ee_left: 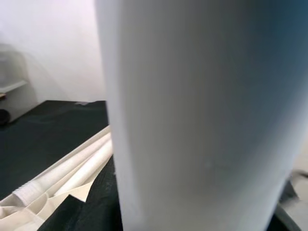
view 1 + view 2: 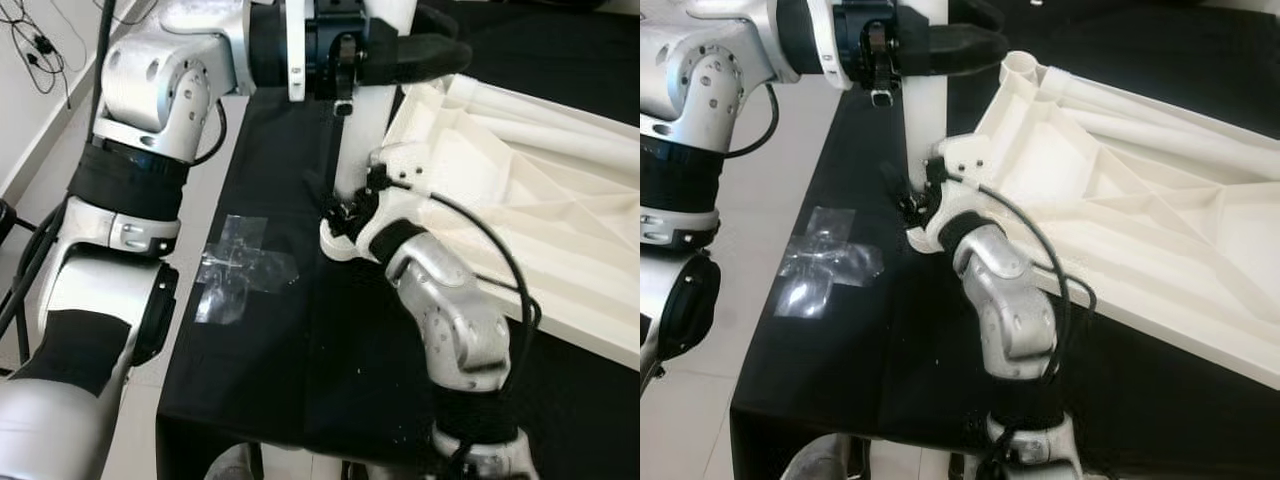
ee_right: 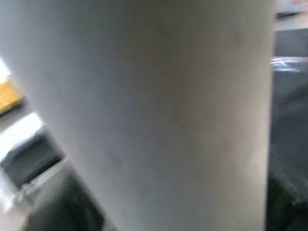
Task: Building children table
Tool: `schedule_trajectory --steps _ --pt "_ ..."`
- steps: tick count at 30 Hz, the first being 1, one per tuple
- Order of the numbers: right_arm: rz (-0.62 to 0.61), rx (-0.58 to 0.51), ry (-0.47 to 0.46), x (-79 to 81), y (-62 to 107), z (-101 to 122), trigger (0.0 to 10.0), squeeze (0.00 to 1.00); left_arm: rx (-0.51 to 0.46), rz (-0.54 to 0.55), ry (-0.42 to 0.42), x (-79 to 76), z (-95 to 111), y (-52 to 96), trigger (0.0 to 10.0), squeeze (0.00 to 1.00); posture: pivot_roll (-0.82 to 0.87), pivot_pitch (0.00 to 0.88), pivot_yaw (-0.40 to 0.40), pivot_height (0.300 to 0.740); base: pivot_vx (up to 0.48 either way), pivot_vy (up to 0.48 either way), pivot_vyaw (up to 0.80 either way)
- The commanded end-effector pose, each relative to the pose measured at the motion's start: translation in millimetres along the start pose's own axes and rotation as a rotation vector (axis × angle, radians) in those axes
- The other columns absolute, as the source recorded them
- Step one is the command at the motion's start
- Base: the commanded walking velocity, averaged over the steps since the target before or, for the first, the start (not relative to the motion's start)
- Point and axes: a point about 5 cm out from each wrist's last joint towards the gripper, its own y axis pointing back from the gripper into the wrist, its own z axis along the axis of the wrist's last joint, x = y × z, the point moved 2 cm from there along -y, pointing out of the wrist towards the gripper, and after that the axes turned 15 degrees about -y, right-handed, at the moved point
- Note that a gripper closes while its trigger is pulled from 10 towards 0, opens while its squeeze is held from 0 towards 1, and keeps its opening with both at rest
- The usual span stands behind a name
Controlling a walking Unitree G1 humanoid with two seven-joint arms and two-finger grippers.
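A white cylindrical table leg point(image 2: 362, 140) stands upright in the corner socket of the overturned white table top point(image 2: 520, 190). My left gripper point(image 2: 400, 55) is shut around the leg near its upper end, its black fingers point(image 2: 960, 45) wrapping it. My right gripper point(image 2: 343, 215) grips the leg's foot just above the cloth. Both wrist views look at the leg point(image 1: 202, 120) from very close, where it is a blurred pale column point(image 3: 159, 110). The table top lies underside up with its ribs showing.
The black cloth point(image 2: 330, 350) covers a work surface whose front edge drops off near me. A cross of clear tape point(image 2: 245, 265) is stuck on the cloth left of the leg. Pale floor point(image 2: 700, 400) lies to the left; cables hang at the wall.
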Motion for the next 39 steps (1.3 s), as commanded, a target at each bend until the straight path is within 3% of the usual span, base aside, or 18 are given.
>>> schedule_trajectory --steps 1,2,5,6,8,9,12,13,14,15,16,23,30,31,32,39 --pt "0.338 0.076 0.111 19.6 -11.6 8.0 10.0 1.00 -0.037 -0.120 0.000 -14.0 2.4 -15.3 0.0 0.00 0.05 0.296 -0.019 0.740 0.000 0.000 0.00" --pt "0.403 0.112 0.125 17.0 -12.7 10.6 10.0 0.17 -0.040 -0.124 0.001 -14.2 2.2 -15.5 0.0 0.00 0.05 0.296 -0.015 0.740 0.000 0.000 0.00" --pt "0.433 0.132 0.124 15.0 -13.5 12.2 10.0 0.17 -0.042 -0.126 0.002 -14.3 2.2 -15.7 0.0 0.00 0.05 0.296 -0.015 0.740 0.000 0.000 0.00" --pt "0.461 0.140 0.137 12.8 -16.5 14.6 10.0 0.00 -0.043 -0.129 0.002 -14.5 2.3 -16.3 0.0 0.00 0.05 0.295 -0.011 0.740 0.000 0.000 0.00" --pt "0.461 0.140 0.137 12.8 -16.5 14.6 10.0 0.00 -0.043 -0.129 0.002 -14.5 2.3 -16.3 0.0 0.00 0.05 0.295 -0.011 0.740 0.000 0.000 0.00" --pt "0.526 0.181 0.138 8.9 -25.0 16.4 10.0 0.00 -0.047 -0.137 0.004 -15.7 3.0 -18.6 0.0 0.00 0.06 0.296 -0.008 0.740 0.000 0.000 0.00" --pt "0.612 0.216 0.091 11.5 -28.5 15.7 9.8 0.00 -0.047 -0.142 0.007 -16.3 3.6 -19.5 0.0 0.00 0.07 0.298 -0.005 0.740 0.000 0.000 0.00" --pt "0.656 0.231 0.075 12.5 -28.3 14.7 4.7 0.00 -0.047 -0.143 0.008 -16.3 3.7 -19.7 0.0 0.00 0.07 0.300 -0.004 0.740 0.000 0.000 0.00" --pt "0.704 0.252 0.066 13.6 -26.8 12.3 1.4 0.00 -0.047 -0.145 0.009 -16.3 3.7 -20.0 0.0 0.00 0.07 0.300 -0.004 0.740 0.000 0.000 0.00" --pt "0.704 0.252 0.066 13.6 -26.8 12.3 1.4 0.00 -0.047 -0.145 0.009 -16.3 3.7 -20.0 0.0 0.00 0.07 0.300 -0.004 0.740 0.000 0.000 0.00" --pt "0.766 0.280 0.055 14.0 -24.8 9.3 0.0 0.00 -0.047 -0.146 0.010 -16.3 3.7 -20.6 0.0 0.00 0.07 0.300 -0.004 0.740 0.000 0.000 0.00" --pt "0.894 0.324 0.053 13.6 -22.2 3.9 0.0 0.00 -0.048 -0.151 0.010 -16.4 4.6 -21.9 0.0 0.00 0.08 0.307 0.002 0.740 0.000 0.000 0.00" --pt "0.903 0.306 0.061 13.3 -23.7 2.6 0.0 0.00 -0.053 -0.141 -0.001 -16.1 4.9 -22.8 0.0 0.00 0.08 0.308 0.004 0.740 0.000 0.000 0.00" --pt "0.892 0.289 0.062 13.2 -23.1 2.9 0.0 0.00 -0.050 -0.119 -0.006 -14.5 4.4 -23.1 8.9 0.00 0.08 0.308 0.004 0.740 0.000 0.000 0.00" --pt "0.881 0.275 0.063 13.0 -22.2 3.3 0.0 0.00 -0.050 -0.103 -0.006 -13.3 4.1 -23.2 10.0 1.00 0.08 0.308 0.004 0.740 0.000 0.000 0.00" --pt "0.831 0.234 0.089 11.8 -12.1 0.7 0.0 0.00 -0.046 -0.105 -0.008 -13.1 3.0 -23.2 10.0 1.00 0.07 0.297 0.007 0.740 0.000 0.000 0.00"
